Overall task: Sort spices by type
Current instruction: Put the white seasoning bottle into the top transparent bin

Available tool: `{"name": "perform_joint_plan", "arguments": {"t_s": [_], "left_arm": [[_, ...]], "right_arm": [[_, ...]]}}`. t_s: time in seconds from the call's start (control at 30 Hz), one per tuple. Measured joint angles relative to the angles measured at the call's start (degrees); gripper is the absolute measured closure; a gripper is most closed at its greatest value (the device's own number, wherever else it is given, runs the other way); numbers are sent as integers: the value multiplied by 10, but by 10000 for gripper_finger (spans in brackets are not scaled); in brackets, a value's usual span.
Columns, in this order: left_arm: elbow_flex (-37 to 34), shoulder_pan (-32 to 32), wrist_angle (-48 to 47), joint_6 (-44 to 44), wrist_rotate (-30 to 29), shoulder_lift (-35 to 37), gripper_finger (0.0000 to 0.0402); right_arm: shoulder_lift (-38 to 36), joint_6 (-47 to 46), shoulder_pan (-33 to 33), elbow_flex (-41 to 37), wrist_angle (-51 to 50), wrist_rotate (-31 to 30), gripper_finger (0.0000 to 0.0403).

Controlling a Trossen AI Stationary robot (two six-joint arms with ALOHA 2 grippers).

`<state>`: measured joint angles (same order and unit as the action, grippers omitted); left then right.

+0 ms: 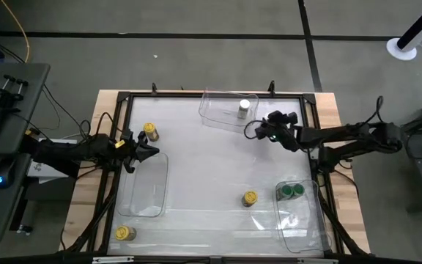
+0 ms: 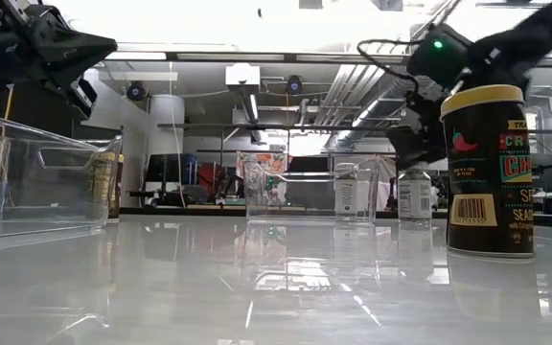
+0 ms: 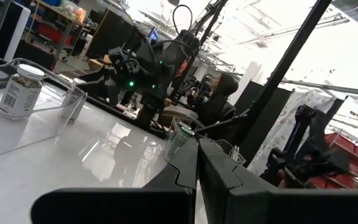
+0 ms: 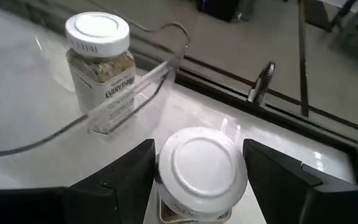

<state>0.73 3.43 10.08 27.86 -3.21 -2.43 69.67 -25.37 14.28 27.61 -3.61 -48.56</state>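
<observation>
Here the right gripper (image 4: 197, 180) stands spread around a white-lidded jar (image 4: 202, 169); left gripper (image 3: 197, 163) pressed together.

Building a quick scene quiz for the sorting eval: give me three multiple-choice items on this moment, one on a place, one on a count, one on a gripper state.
1. Where do the green-lidded jars stand?
A. In the clear bin at the table's right front
B. On the open table by the left arm
C. In the far bin

2. How many yellow-lidded jars stand outside the bins?
A. One
B. Three
C. Five

3. How is the right gripper?
A. Shut and empty
B. Open around a white-lidded jar
C. Out of view

Answers: 1 A, the high view shows both inside that bin. 2 B, one, one, one. 3 B, the right wrist view shows a finger on each side of the jar.
</observation>
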Motion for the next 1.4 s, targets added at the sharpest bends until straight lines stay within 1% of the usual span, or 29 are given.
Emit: {"name": "perform_joint_plan", "arguments": {"t_s": [0.13,0.23,0.33,0.47,0.57,0.67,0.7,0.8,0.97,1.07,1.17,1.4], "left_arm": [[0,0,0,0,0,0,401],[0,0,0,0,0,0,401],[0,0,0,0,0,0,401],[0,0,0,0,0,0,401],[0,0,0,0,0,0,401],[0,0,0,0,0,0,401],[0,0,0,0,0,0,401],[0,0,0,0,0,0,401],[0,0,0,0,0,0,401],[0,0,0,0,0,0,401],[0,0,0,0,0,0,401],[0,0,0,0,0,0,401]], "right_arm": [[0,10,0,85,-130,34,166],[0,29,10,162,-224,91,166],[0,32,44,234,-320,185,166],[0,23,126,309,-432,335,166],[0,23,185,324,-471,409,166],[5,24,230,318,-474,467,166],[10,26,241,316,-475,477,166],[35,45,257,316,-470,480,166],[91,68,250,316,-454,489,166],[111,88,244,318,-451,477,166],[121,94,238,318,-454,452,166],[124,104,235,318,-463,448,166]]}}
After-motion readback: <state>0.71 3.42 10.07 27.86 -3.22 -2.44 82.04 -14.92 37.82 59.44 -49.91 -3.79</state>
